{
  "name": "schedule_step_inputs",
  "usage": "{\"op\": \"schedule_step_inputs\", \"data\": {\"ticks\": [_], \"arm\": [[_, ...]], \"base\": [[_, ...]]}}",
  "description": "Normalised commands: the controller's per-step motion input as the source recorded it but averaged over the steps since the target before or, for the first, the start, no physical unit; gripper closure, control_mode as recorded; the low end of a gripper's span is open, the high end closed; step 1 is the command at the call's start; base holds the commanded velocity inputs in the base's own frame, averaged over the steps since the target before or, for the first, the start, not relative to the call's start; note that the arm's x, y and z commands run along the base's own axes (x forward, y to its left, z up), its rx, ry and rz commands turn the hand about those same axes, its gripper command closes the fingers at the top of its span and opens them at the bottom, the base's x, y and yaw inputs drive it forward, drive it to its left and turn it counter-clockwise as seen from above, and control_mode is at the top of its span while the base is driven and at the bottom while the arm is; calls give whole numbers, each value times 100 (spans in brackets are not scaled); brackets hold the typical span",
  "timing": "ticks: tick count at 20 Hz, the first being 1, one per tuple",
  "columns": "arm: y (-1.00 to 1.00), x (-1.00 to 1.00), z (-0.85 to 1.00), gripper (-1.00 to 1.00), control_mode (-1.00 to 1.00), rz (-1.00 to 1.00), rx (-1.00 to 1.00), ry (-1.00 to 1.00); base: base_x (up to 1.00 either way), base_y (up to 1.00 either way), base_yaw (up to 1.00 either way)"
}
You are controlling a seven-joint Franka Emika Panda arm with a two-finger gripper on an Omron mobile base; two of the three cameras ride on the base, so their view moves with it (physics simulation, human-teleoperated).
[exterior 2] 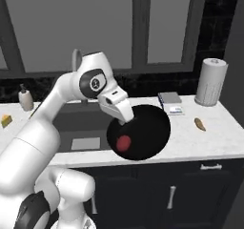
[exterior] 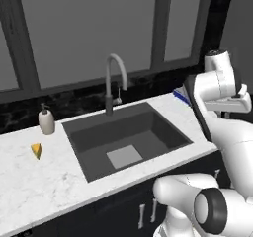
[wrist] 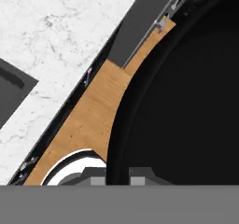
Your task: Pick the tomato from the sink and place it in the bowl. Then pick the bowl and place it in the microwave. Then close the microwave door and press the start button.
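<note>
My hand [exterior 2: 125, 121] is clamped tight on the rim of the bowl [exterior 2: 140, 132], which hangs lifted in front of the bench [exterior 2: 209, 132], out past its edge, with the tomato [exterior 2: 124, 142] riding inside near the low side. The sink [exterior: 128, 135] sits empty to my left. To carry this well I judge I should level the bowl, since it looks tipped, and swing slowly so the tomato cannot roll out. My fingertips are hidden behind the rim, and I cannot make out the microwave from here
</note>
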Motion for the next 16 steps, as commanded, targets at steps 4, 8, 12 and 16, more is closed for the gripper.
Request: {"op": "schedule_step_inputs", "data": {"ticks": [4,8,12,16], "arm": [[0,0,0,100,100,0,0,0],[0,0,0,100,100,0,0,0],[0,0,0,100,100,0,0,0],[0,0,0,100,100,0,0,0]], "base": [[-41,0,-82],[-29,0,-83],[-25,0,-80],[-10,0,-79]]}}
